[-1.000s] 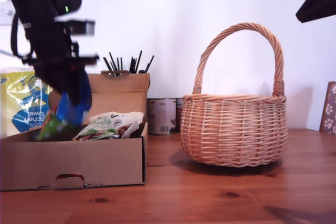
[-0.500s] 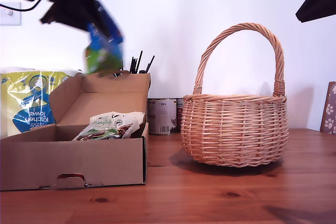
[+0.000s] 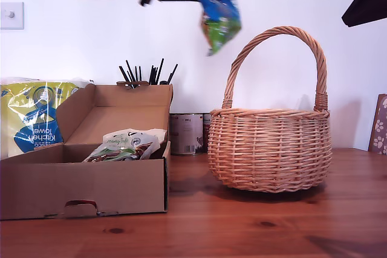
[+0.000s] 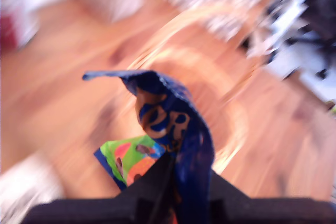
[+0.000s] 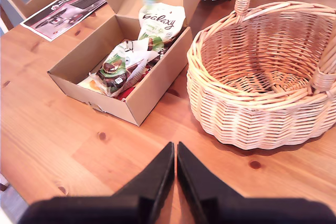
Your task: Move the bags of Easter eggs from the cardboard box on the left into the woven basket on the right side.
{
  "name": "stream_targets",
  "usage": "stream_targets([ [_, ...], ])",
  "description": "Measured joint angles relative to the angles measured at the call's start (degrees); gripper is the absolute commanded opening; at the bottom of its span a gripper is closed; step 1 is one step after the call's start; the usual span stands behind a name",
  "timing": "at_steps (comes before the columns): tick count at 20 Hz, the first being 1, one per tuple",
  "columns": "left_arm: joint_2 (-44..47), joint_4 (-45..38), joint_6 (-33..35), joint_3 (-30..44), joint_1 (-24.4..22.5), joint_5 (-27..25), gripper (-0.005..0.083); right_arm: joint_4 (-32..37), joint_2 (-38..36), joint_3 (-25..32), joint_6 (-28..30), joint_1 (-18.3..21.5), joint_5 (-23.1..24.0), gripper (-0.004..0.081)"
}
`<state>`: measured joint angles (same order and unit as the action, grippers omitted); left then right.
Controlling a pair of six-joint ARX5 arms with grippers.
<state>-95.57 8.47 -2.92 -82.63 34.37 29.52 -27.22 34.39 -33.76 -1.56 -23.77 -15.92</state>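
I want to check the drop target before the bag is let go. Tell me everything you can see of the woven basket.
The woven basket is round, tan wicker with bulging sides and a tall arched twisted-cane handle. It stands upright on the wooden table, at the exterior view's right of the cardboard box and apart from it. The second wrist view shows its inside holding nothing. Nothing touches it but the table.
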Motion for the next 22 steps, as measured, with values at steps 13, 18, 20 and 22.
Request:
stream_targets([
  [13, -18.82, -19.15, -2.93, -0.07, 4.98, -4.57, -0.0024, 0.00, 0.33, 0.00, 0.00, 0.00, 0.02, -0.0013],
  [18, -20.55, -16.15, -2.95, -0.07, 5.35, -8.48, -0.0021, 0.00, 0.33, 0.00, -0.02, 0.00, 0.02, -0.0013],
  [20, -20.52, -16.24, -2.95, -0.07, 5.33, -8.79, 0.0108, 0.00, 0.33, 0.00, 0.00, 0.00, 0.02, -0.0013],
  [22, -20.52, -16.22, -2.95, -0.07, 5.35, -9.01, 0.0215, 0.00, 0.33, 0.00, 0.00, 0.00, 0.02, -0.0013],
])
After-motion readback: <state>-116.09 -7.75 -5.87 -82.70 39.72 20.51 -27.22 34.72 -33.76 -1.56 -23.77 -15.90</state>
